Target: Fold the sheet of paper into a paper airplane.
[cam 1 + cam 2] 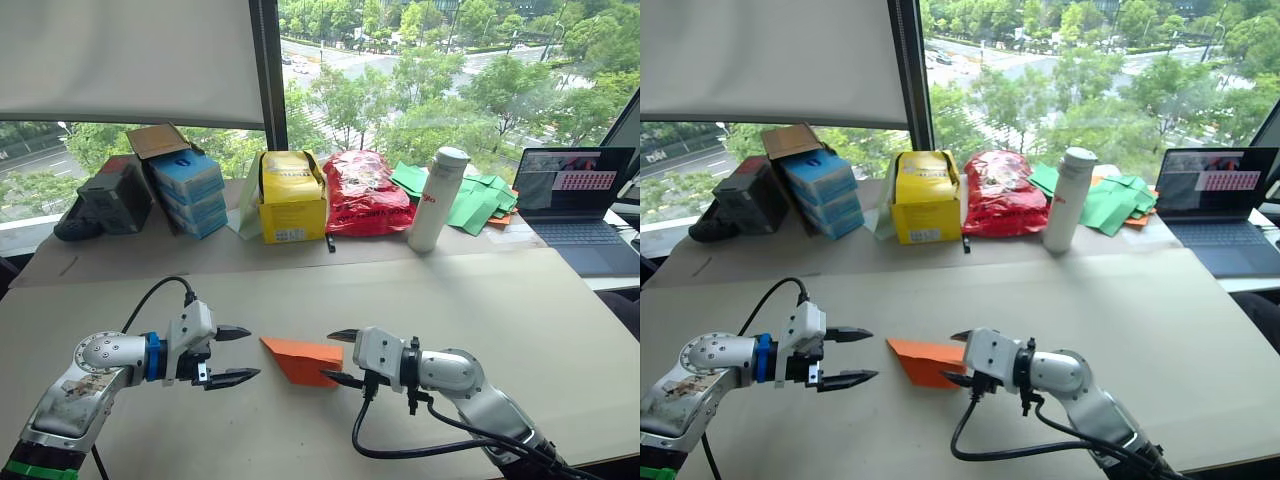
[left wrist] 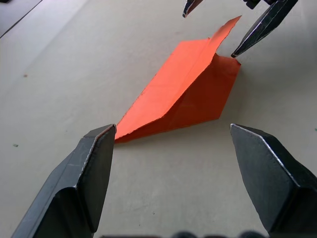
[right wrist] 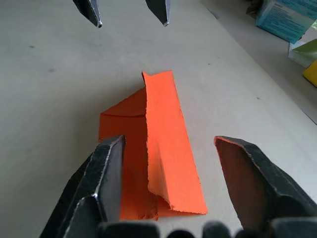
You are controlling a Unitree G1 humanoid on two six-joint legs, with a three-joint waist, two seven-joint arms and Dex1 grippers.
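At the frame's lower centre, a folded bright orange paper wedge (image 1: 303, 361) lies on the beige surface (image 1: 480, 300) between the left gripper (image 1: 238, 355) and right gripper (image 1: 337, 357), both with fingers spread.

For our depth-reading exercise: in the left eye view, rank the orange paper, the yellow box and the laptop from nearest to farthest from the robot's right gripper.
1. Orange paper: right at the right gripper, toward the left gripper.
2. Yellow box: far table edge, by the window.
3. Laptop: far right corner.

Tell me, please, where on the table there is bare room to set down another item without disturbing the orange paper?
The table lies bare to the right of the right gripper, and in the strip between the orange paper and the back row. Crowded: that row, from the blue boxes and yellow box to the laptop, and between the left gripper and the right gripper.
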